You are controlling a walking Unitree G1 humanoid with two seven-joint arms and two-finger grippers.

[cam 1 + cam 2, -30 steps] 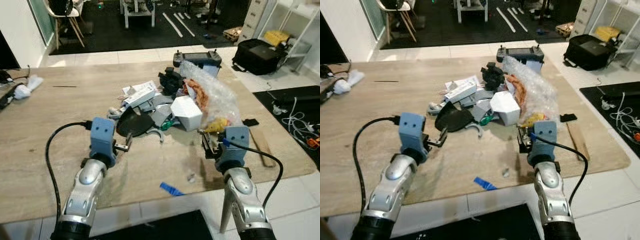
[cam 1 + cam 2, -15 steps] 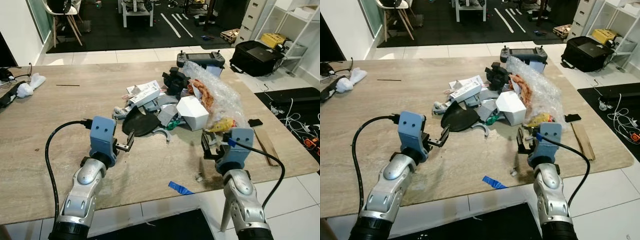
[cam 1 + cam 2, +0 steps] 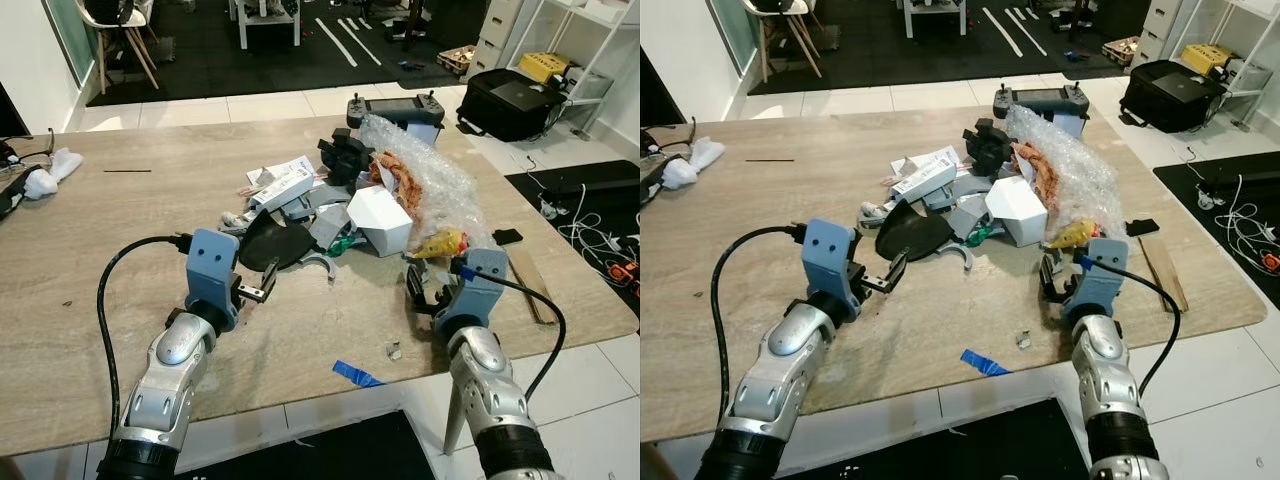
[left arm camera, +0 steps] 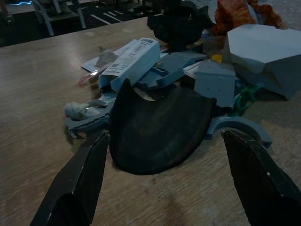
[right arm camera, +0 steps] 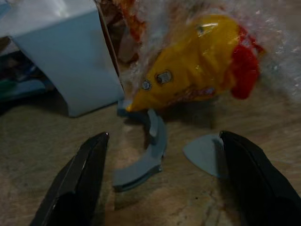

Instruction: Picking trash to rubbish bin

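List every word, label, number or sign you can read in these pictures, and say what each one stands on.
None can be read.
White box in the trash pile: a label with dark print, too blurred to read.
Yellow wrapper under the bubble wrap: small marks, too blurred to read.
Flat paper under the white box: no legible print.

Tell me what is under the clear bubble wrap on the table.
Through the bubble wrap show a crumpled orange-brown wrapper and, at its near edge, a yellow and red packet. Anything deeper beneath is hidden by the wrap's folds.
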